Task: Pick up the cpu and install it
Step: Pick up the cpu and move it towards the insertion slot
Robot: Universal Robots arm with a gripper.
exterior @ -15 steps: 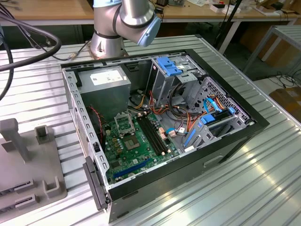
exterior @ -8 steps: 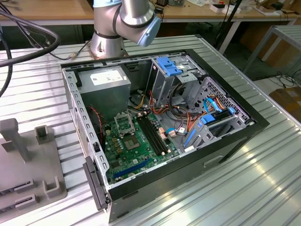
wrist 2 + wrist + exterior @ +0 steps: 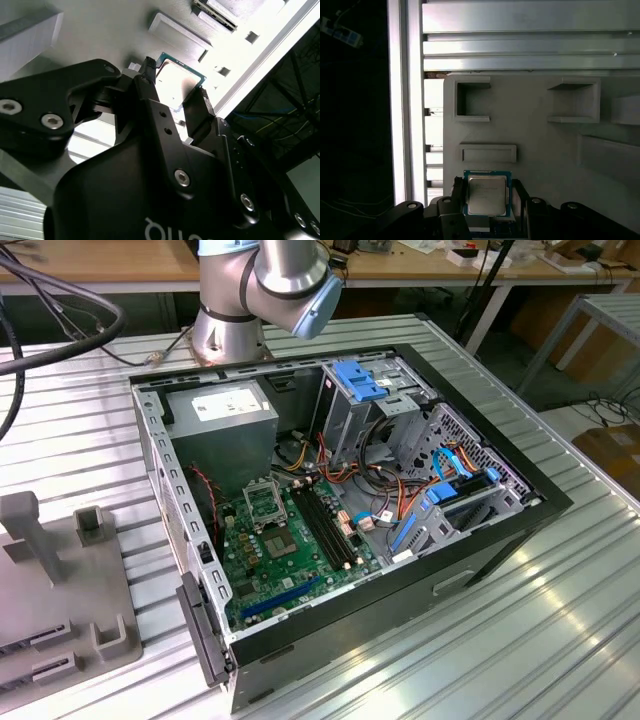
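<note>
cpu [image 3: 487,195] is over the grey fixture tray [image 3: 545,150]. gripper [image 3: 488,190] fingers are pressed to two opposite edges, pinching it. Can't tell if it's lifted clear yet. Socket [image 3: 262,502] in the open case [image 3: 420,585] is well apart, so install not done.

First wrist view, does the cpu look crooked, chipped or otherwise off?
Nothing stands out. The cpu sits square to the hand and to the recesses of the grey tray, and its metal top shows no visible damage.
</note>
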